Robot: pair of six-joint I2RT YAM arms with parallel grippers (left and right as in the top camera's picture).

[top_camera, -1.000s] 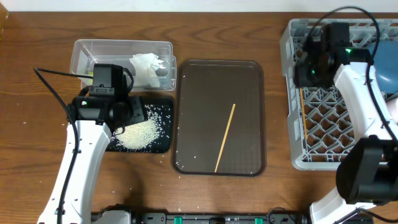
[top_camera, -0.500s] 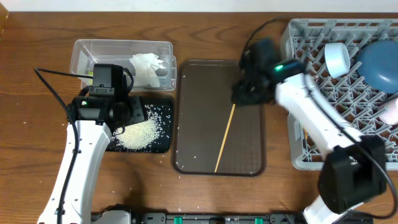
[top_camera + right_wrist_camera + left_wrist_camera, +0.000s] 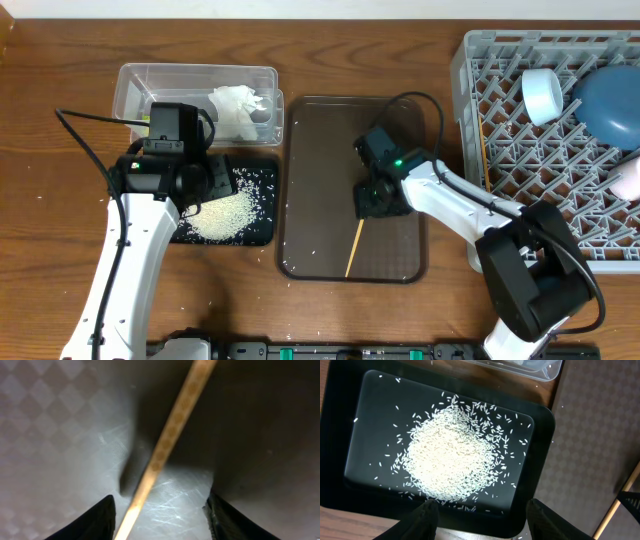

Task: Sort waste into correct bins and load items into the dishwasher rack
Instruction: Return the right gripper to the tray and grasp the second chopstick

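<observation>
One wooden chopstick (image 3: 358,240) lies slantwise on the brown tray (image 3: 320,150). My right gripper (image 3: 376,203) is open and low over it, and the chopstick (image 3: 170,440) runs between the two fingers (image 3: 95,520) without being clamped. My left gripper (image 3: 485,525) is open and empty, hovering over the black tray (image 3: 540,475) that holds the rice heap (image 3: 450,455). The crumpled tissue (image 3: 238,108) lies in the clear tub (image 3: 135,80). The grey rack (image 3: 470,120) holds a pale cup (image 3: 545,95), a blue round dish (image 3: 605,100), a pink cup (image 3: 628,178) and another chopstick (image 3: 487,175).
The left arm (image 3: 130,250) covers part of the black tray (image 3: 255,235) and the tub's near side. Stray rice grains lie on the brown tray's near edge (image 3: 315,255) and on the table (image 3: 40,195). The rack stands right of the brown tray.
My right arm has swung left from the rack to the brown tray and come down over the chopstick. The left arm has not moved.
</observation>
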